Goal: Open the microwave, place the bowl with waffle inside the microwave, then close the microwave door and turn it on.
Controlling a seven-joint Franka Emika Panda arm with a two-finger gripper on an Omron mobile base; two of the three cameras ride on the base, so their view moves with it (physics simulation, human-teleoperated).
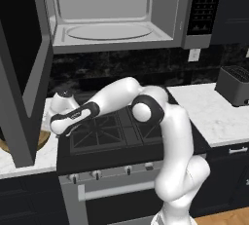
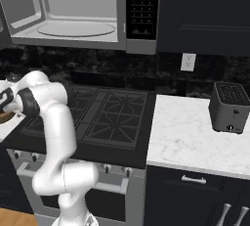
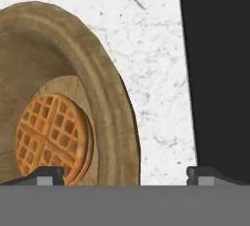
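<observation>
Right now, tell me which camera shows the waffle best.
The hand view: the waffle lies in the bowl, close up, its grid pattern clear. The left base view gives just a sliver of the bowl's rim beside the open microwave door, and I cannot make out the waffle there.

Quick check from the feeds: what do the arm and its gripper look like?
The arm is glossy white with rounded links and dark joint caps, plus a dark band on the forearm. The gripper has two small dark fingertips with grey pads. No cables visible.
</observation>
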